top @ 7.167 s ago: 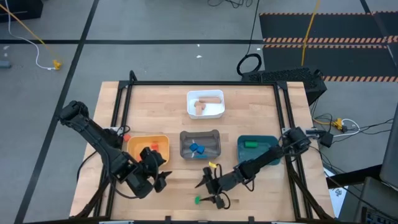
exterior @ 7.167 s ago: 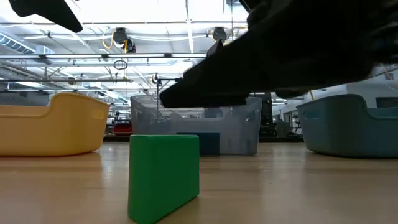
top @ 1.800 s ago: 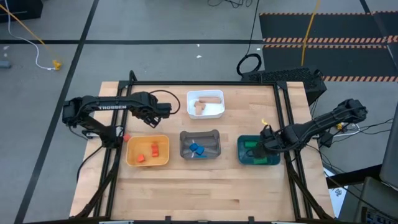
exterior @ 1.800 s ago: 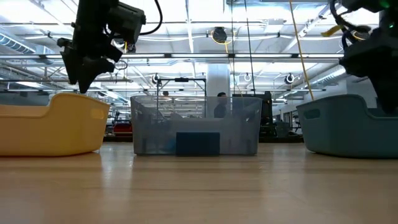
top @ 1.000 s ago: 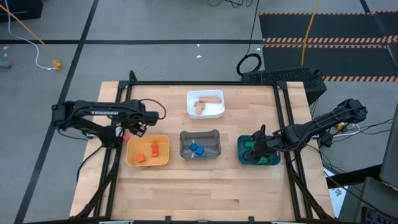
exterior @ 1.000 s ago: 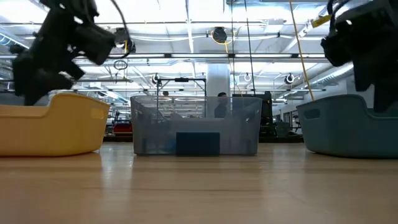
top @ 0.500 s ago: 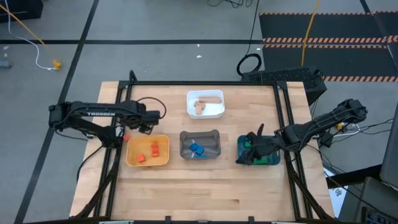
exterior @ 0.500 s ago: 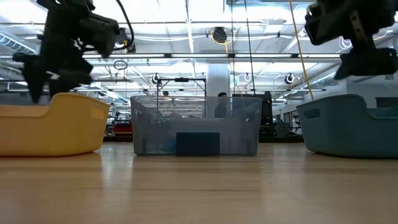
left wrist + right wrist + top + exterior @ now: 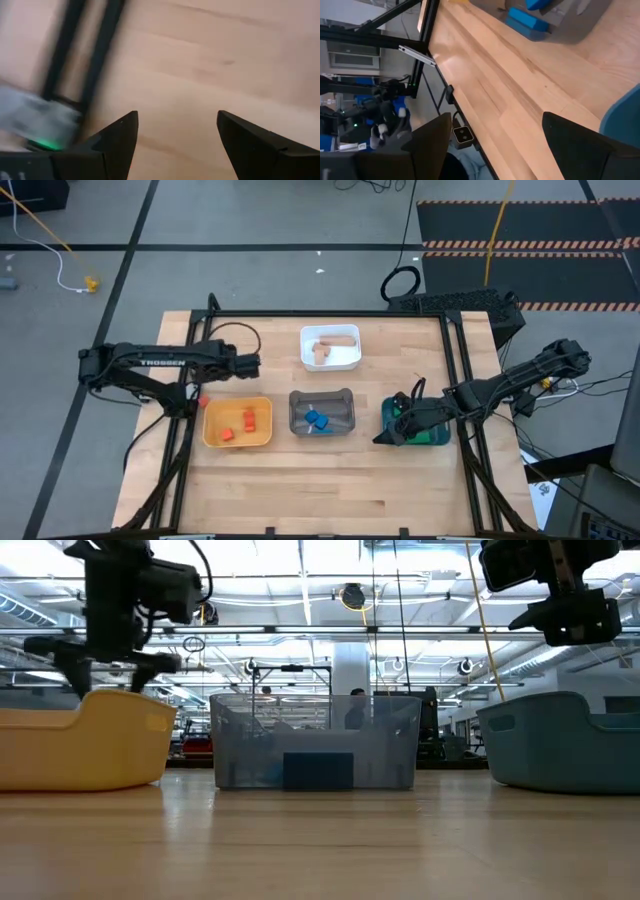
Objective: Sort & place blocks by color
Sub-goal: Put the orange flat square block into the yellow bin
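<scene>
Table (image 9: pixel 320 480): light wood top with four trays set out on it, a white one at the back and three in a row nearer the front.
White tray (image 9: pixel 330 362): holds tan wooden blocks (image 9: pixel 325 349); the count is hard to make out from above, possibly two or three.
Yellow tray (image 9: pixel 213 412): at the left of the row; two red-orange blocks (image 9: pixel 247 418) lie inside, close to each other.
Grey tray (image 9: pixel 343 396): in the middle of the row; blue blocks (image 9: pixel 317 420) lie inside, also visible as a dark blue shape through its clear wall in the low view.
Teal tray (image 9: pixel 440 439): at the right of the row; a green block (image 9: pixel 399 408) shows near its back left corner.
Left gripper (image 9: pixel 250 364): hangs above bare table behind the yellow tray and left of the white tray. Its fingers (image 9: pixel 117 137) stand apart with nothing between them, only wood grain below. No block is near them; two red-orange blocks lie in the tray in front of it.
Right gripper (image 9: pixel 383 437): sits over the front left corner of the teal tray, pointing toward the grey tray. Its fingers (image 9: pixel 427 140) are spread wide and hold nothing. The green block lies behind it in the tray, clear of the fingers; the blue blocks lie ahead of them.
Loose blocks: one red-orange block lies on the table just outside the yellow tray's back left corner; all other visible blocks lie in trays.
</scene>
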